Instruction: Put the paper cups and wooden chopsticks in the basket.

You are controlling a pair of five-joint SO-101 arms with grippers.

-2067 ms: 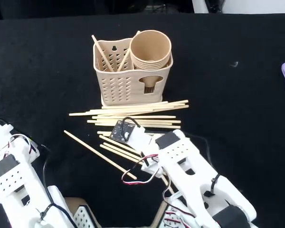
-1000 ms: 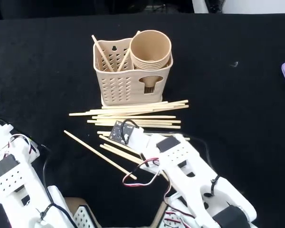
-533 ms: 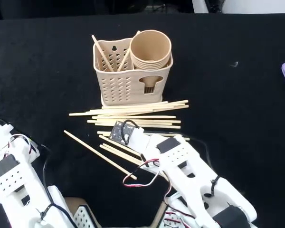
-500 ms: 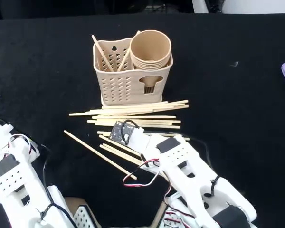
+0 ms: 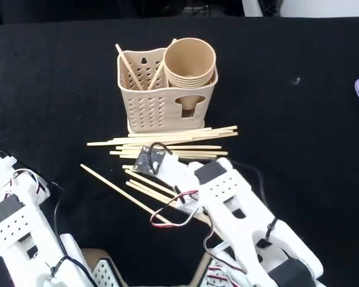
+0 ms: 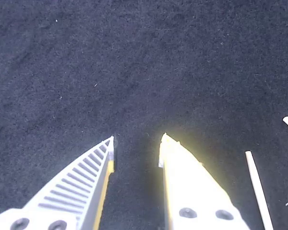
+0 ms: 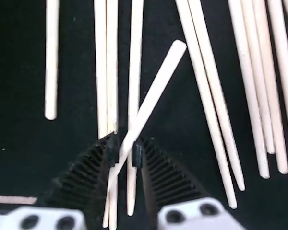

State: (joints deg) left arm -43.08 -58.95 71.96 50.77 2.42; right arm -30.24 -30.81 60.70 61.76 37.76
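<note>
Chopsticks (image 5: 167, 143) were the step in hand, I judged: the cups (image 5: 189, 60) sat stacked in the basket (image 5: 145, 101) at twelve o'clock, two sticks (image 5: 129, 67) stood in its other compartment, and a loose heap lay on the cloth (image 5: 299, 149) just before it. Between eight and nine o'clock the left gripper (image 6: 137, 140) hung partly open over bare cloth, gripping nothing. The right gripper (image 7: 125, 143), at the heap's near edge, was pinched tight on one slanting chopstick (image 7: 151, 96), which next would need lifting clear and carrying to the basket.
</note>
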